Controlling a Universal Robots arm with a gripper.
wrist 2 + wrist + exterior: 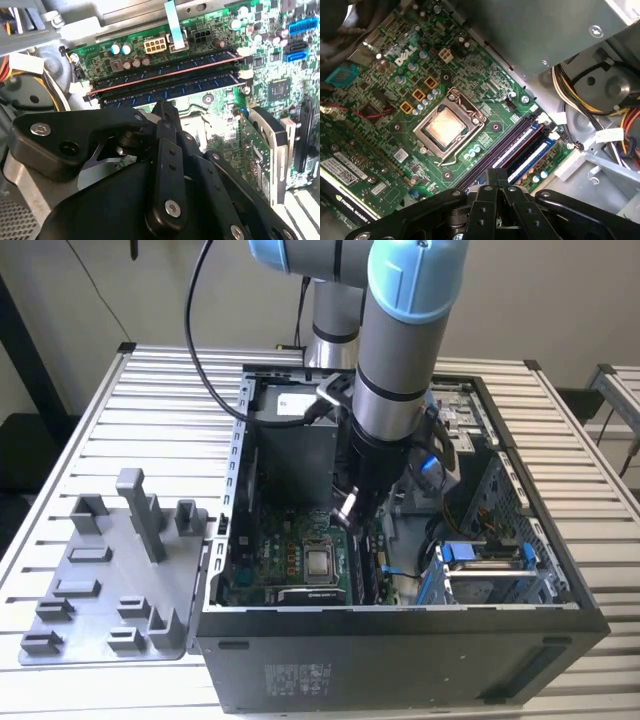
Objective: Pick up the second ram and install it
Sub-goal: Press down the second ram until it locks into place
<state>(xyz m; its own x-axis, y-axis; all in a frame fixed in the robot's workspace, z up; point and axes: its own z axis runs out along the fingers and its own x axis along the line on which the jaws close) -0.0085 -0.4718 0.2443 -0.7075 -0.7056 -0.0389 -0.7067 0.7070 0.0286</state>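
Note:
My gripper [347, 515] reaches down inside the open PC case [400, 665], over the motherboard's memory slots [522, 147]. In both wrist views its black fingers are shut against each other, with nothing between them, and their tip [165, 106] [496, 173] hangs just over the nearest slot. In the second wrist view, a thin stick with a reddish top edge [165, 76] stands seated in the slot bank. A long dark strip [200, 85] lies beside it, right at my fingertips. I cannot tell whether that strip is the second ram or a bare slot, nor whether the fingers touch it.
The CPU socket [445, 125] lies beside the slots, with a graphics card [350, 200] further along the board. Yellow and black cables [600, 107] bundle near the slot ends. A drive cage [490, 570] sits inside the case. A grey holder with upright pegs [110, 580] stands at the exterior view's left.

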